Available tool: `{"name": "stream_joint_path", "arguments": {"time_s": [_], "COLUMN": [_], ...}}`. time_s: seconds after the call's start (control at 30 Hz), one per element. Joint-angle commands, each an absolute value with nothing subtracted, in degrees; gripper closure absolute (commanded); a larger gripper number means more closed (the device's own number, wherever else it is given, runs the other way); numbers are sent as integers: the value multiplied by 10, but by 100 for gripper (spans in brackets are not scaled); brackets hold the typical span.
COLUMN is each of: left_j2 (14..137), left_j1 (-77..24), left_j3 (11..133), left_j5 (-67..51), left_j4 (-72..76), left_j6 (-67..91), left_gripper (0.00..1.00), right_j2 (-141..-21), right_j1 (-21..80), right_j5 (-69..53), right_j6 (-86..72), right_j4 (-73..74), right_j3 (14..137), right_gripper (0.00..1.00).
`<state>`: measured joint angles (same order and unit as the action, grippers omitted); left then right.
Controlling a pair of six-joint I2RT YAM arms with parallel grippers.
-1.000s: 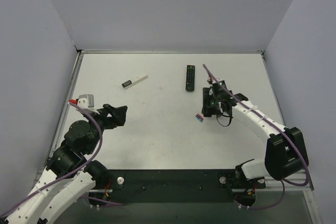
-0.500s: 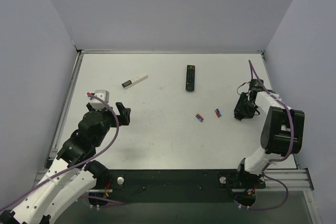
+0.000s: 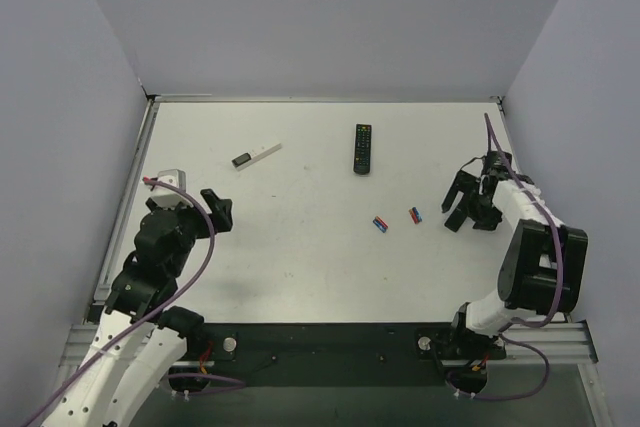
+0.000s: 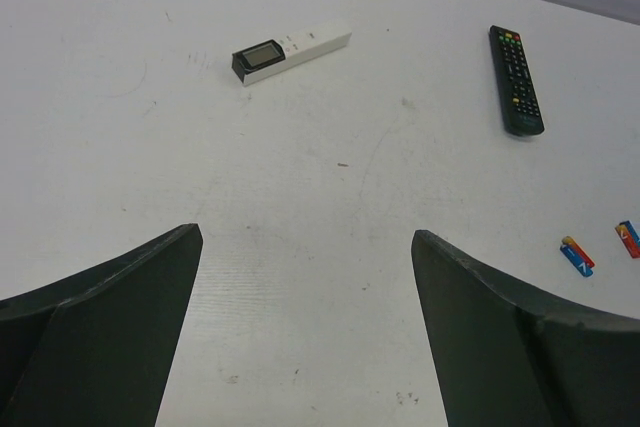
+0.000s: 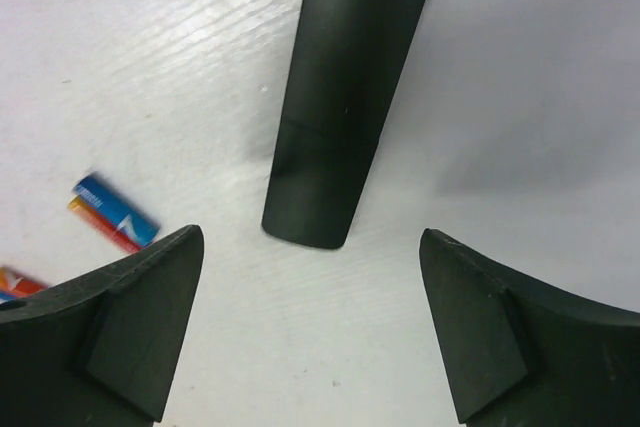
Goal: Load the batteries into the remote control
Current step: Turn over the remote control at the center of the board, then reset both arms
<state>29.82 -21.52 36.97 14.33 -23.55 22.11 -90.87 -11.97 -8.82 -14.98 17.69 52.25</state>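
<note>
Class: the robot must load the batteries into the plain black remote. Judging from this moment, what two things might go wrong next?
1. The right hand is open with only the end of the remote between its fingers. Closing there may pinch just the tip, so the smooth bar could swing or slip.
2. The batteries lie loose on the table close to one finger. A sideways move might knock them, and being round they may roll away.

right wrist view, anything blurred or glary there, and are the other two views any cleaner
Right wrist view: the batteries at the left edge look slightly smeared, the table glares at upper left, and a soft grey shadow lies right of the remote control. Left wrist view: crisp and evenly lit. Top external view: flat light, only faint shadows.
</note>
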Motion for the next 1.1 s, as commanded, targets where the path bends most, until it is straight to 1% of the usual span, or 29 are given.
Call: {"name": "stream_joint_path", "arguments": {"time_s": [0.0,0.03,0.1,0.13,0.2,0.23,0.27,0.33,0.47,0.5,0.6,0.73,0.87,1.0,1.07], "left_j2": [270,265,251,246,232,228,223,212,192,184,166,145,118,82,71], "left_j1": [-202,-200,-194,-192,-188,-187,-185,-183,-179,-177,-176,-176,-176,-176,-175], "left_j3": [379,381,388,389,390,392,393,393,385,383,378,376,367,353,344], "left_j5": [146,147,162,174,187,195,199,207,216,219,244,272,281,291,300], "left_j4": [-223,-223,-230,-232,-236,-236,-237,-231,-220,-219,-216,-221,-212,-209,-200], "left_j6": [227,228,230,236,236,236,237,234,229,227,221,206,183,171,174], "left_gripper": [3,3,3,3,3,3,2,3,3,3,3,3,3,3,3], "right_j2": [-781,-734,-685,-639,-579,-557,-538,-474,-351,-303,-231,-192,-171,-121,-106], "right_j1": [-123,-123,-122,-121,-98,-82,-50,-36,-4,-4,31,36,62,81,83], "right_j5": [-84,-81,-51,-35,32,46,81,100,169,199,241,259,289,315,315], "right_j6": [-178,-185,-216,-231,-263,-266,-270,-280,-300,-303,-301,-261,-233,-235,-233], "right_j4": [206,211,235,249,275,276,276,275,272,265,234,223,211,179,167], "right_j3": [519,524,545,556,572,567,558,540,512,505,472,462,440,369,357], "right_gripper": [15,13,9,1,0,0,0,0,0,0,0,0,0,0,0]}}
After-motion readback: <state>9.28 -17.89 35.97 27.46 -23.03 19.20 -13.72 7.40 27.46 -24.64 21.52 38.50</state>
